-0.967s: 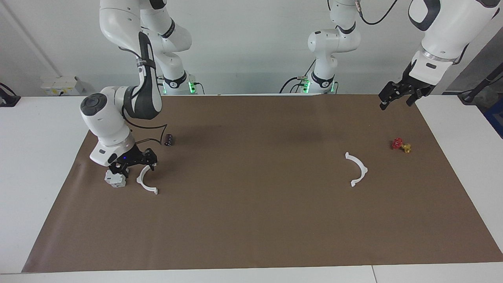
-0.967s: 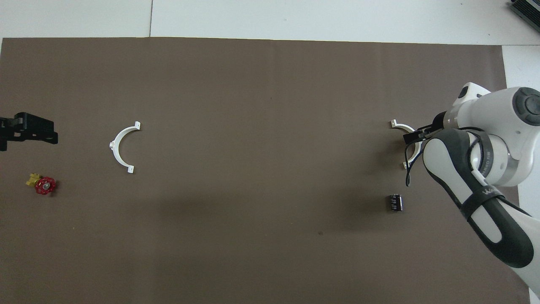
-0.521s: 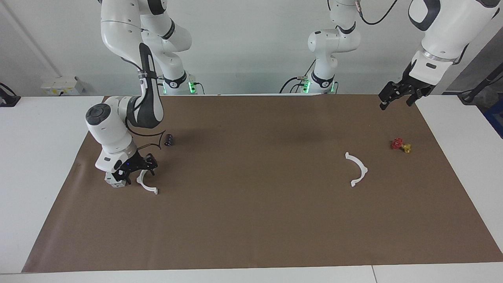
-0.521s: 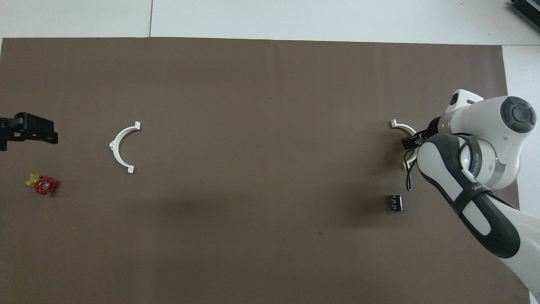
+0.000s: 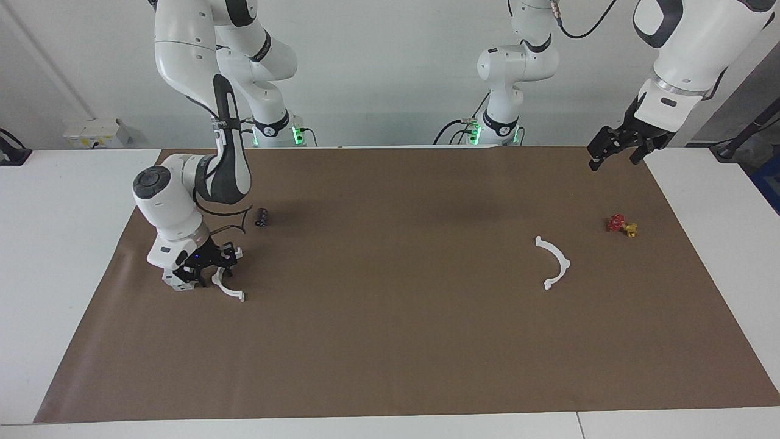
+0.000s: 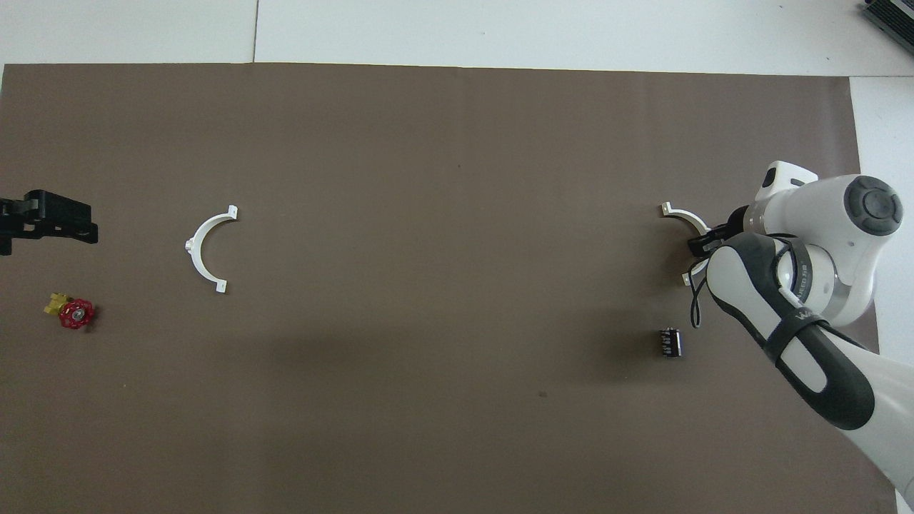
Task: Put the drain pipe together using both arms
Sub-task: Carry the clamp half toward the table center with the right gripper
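Straddling one white half-ring (image 5: 226, 286) on the brown mat, right gripper (image 5: 210, 263) half-narrowed, grasp unconfirmed. Second half-ring (image 5: 554, 262) lies well apart. Left gripper (image 5: 618, 146) waits, spread wide. Thin, light, stiff plastic; grip mid-arc.

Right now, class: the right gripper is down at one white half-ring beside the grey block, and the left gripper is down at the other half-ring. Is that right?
Not quite. The left gripper hangs raised over the mat's edge at its arm's end of the table, well apart from the other half-ring; the facing view shows it. The right gripper is indeed down at its half-ring beside the grey block.
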